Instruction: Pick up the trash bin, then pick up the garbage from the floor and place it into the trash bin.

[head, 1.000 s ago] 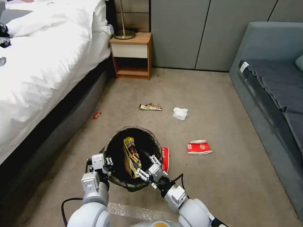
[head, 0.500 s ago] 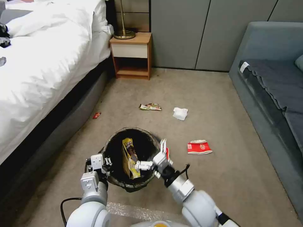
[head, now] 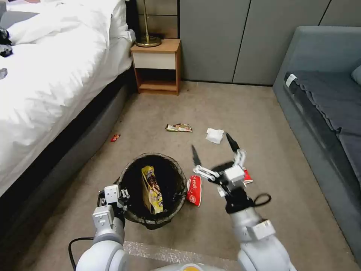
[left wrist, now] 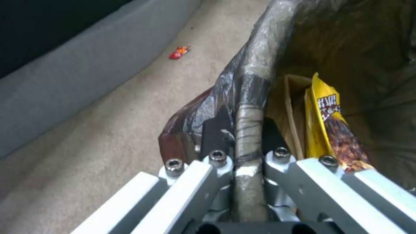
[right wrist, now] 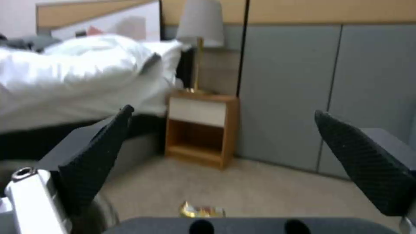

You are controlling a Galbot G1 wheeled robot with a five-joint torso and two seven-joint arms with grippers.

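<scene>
1. the left gripper point(left wrist: 242, 156) was clamped on the near rim of the trash bin point(head: 129, 177), one finger outside and one inside the dark bag folded over the edge, as the left wrist view showed.
2. the right gripper point(head: 214, 148) hung above the carpet just right of the bin, its two black fingers point(head: 232, 142) spread wide and holding nothing.
3. inside the bin a yellow snack packet point(head: 152, 190) stood on end against a tan paper bag point(left wrist: 294, 107).
4. a red wrapper point(head: 194, 190) lay on the floor, touching or nearly touching the bin's right wall; a second red wrapper point(head: 247, 176) lay partly hidden behind the right gripper.
5. farther out on the carpet sat a white tissue wad point(head: 214, 135), a flattened foil wrapper point(head: 179, 128) and a small red scrap point(head: 115, 137) near the bed point(head: 45, 75).
6. risks, as judged: the left hold was on a thin rim and slack bag, so a tilt could let the bin slip or spill. the nearest red wrapper lay flat and close to the bin wall, so a reach for it could knock the bin or skid over the plastic without catching it.
</scene>
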